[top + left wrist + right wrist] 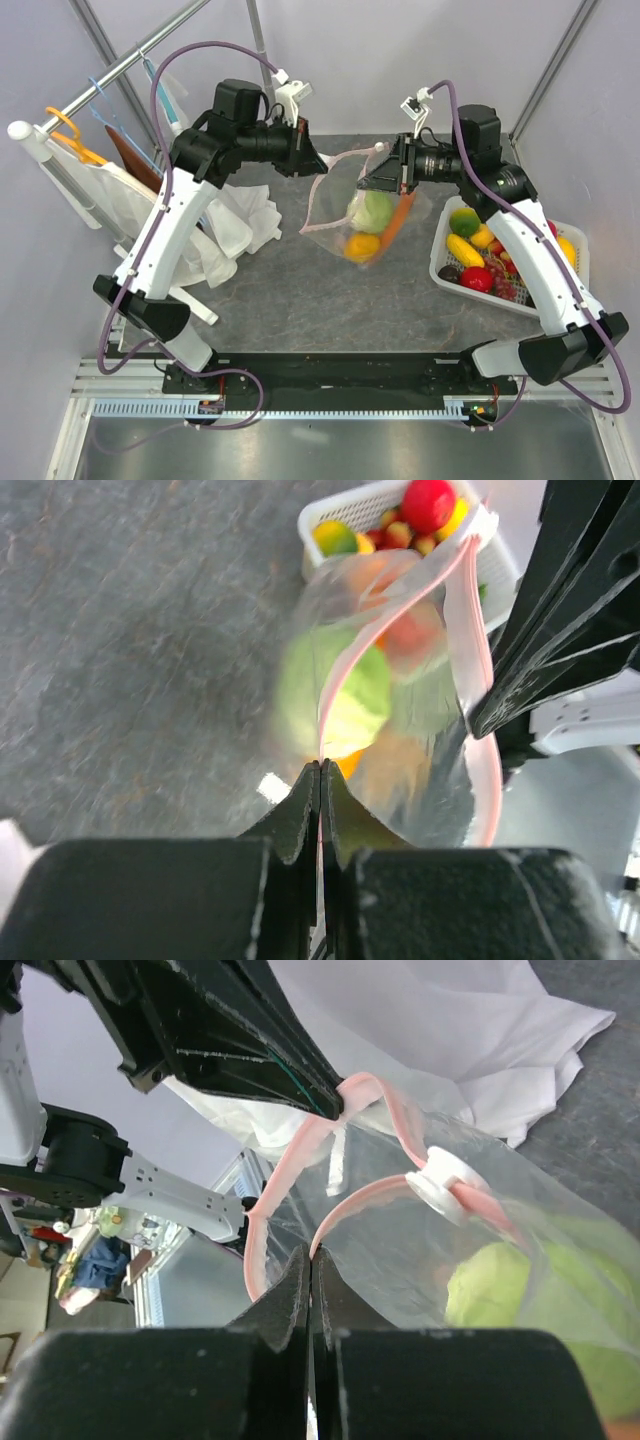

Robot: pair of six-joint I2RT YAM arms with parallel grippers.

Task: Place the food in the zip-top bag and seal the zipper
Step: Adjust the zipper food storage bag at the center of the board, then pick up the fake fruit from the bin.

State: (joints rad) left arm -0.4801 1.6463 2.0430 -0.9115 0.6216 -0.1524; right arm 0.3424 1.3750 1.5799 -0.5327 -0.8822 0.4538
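The zip-top bag (345, 200) hangs in the air between my two grippers. Inside it are a green cabbage (372, 212), a long orange piece (398, 222) and an orange fruit (361, 246). My left gripper (325, 160) is shut on the pink zipper strip (330, 685) at the bag's left upper edge; it also shows in the left wrist view (320, 770). My right gripper (367, 182) is shut on the other lip of the strip (350, 1222); it also shows in the right wrist view (310, 1255). The white slider (443, 1184) sits near one end of the strip, and the two lips gape apart beside it.
A white slatted basket (440, 262) at the right holds more toy food: a lemon, corn, red apples. White cloth (240, 225) lies at the left below a hanger rail (110, 75). The grey table (300, 290) lies below the bag.
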